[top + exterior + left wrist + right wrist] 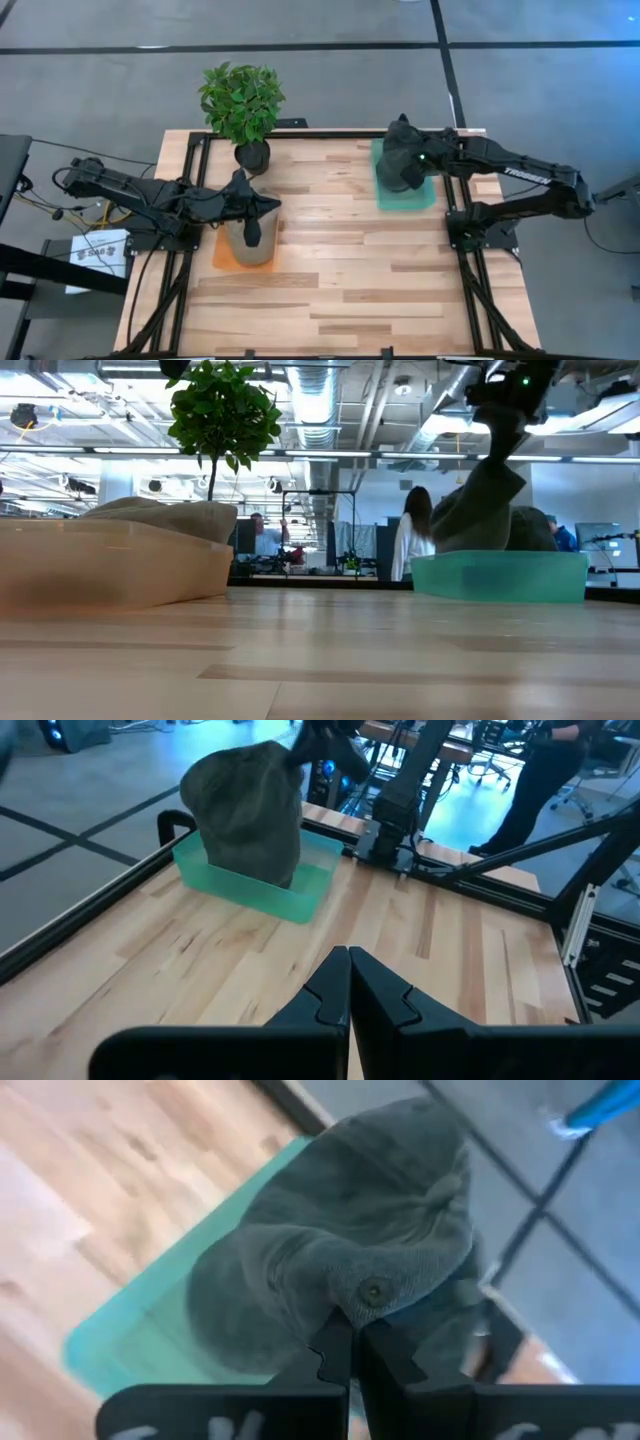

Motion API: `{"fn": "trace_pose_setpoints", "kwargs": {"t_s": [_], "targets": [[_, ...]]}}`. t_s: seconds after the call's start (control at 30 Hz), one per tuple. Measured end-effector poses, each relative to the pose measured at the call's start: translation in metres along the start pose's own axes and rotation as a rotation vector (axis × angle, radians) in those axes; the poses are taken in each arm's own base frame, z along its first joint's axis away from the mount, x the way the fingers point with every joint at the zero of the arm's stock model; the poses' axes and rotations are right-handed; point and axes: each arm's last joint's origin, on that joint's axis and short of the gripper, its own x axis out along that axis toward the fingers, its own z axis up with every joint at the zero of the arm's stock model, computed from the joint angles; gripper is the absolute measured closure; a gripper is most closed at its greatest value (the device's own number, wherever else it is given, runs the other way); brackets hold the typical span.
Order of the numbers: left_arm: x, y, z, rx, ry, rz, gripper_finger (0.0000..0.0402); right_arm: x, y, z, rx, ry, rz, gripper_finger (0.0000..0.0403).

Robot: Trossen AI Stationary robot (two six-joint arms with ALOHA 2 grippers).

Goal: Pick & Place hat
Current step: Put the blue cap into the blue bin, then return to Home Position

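Observation:
A dark grey hat (402, 160) hangs from my right gripper (348, 1330) over a green tray (405, 195) near the table's far right. The low view shows the grey hat (485, 510) drawn up into a peak above the green tray (500, 578). A beige hat (250, 240) lies in an orange tray (222, 255) on the left, also in the low view as the beige hat (160, 515). My left gripper (348, 970) is shut and points toward the table's right, above the beige hat and touching nothing. My right gripper pinches the grey hat's crown cloth right beside the top button (375, 1292), between its two shut fingers, coming from above. The hat hangs below the fingers, pulled up to a point, and its lower part (520, 530) sits inside the green tray.
A potted plant (243, 105) stands at the far edge, just beyond the orange tray. Bare wood (340, 260) lies between the two trays and toward the near edge. Black frame rails (470, 290) run along the table's sides. People (412, 540) are in the room behind.

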Motion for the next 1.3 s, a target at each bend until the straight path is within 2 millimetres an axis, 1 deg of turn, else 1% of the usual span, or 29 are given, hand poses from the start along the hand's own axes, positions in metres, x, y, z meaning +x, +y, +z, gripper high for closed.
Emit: {"fn": "trace_pose_setpoints", "kwargs": {"t_s": [0.13,0.37,0.47,0.6,0.77,0.9,1.0,1.17,1.3], "targets": [[0.0,0.001,0.0,0.002,-0.003,0.016,0.0401,0.004,0.005,-0.009,0.04,0.027,0.077,0.0403],[0.0,0.001,0.0,0.003,-0.008,0.031,0.0401,0.009,0.013,-0.024,0.099,0.157,0.163,0.0403],[0.0,0.001,0.0,0.003,-0.008,0.033,0.0402,0.012,0.013,-0.031,0.144,0.219,0.15,0.0401],[0.0,0.001,0.0,0.003,-0.009,0.033,0.0402,0.012,0.011,-0.037,0.145,0.268,0.113,0.0387],[0.0,0.001,0.0,0.003,-0.009,0.033,0.0401,0.011,0.009,-0.037,0.152,0.253,0.097,0.0352],[0.0,0.001,0.0,0.003,-0.009,0.032,0.0401,0.01,0.006,-0.038,0.171,0.256,0.093,0.0315],[0.0,0.001,0.0,0.003,-0.009,0.032,0.0401,0.006,0.003,-0.041,0.181,0.234,0.099,0.0285],[0.0,0.001,0.0,0.002,-0.01,0.032,0.0401,-0.014,-0.01,-0.044,0.226,0.145,0.133,0.0234],[0.0,0.001,0.0,0.003,-0.009,0.032,0.0401,-0.032,-0.021,-0.047,0.269,0.059,0.174,0.0203]]}}
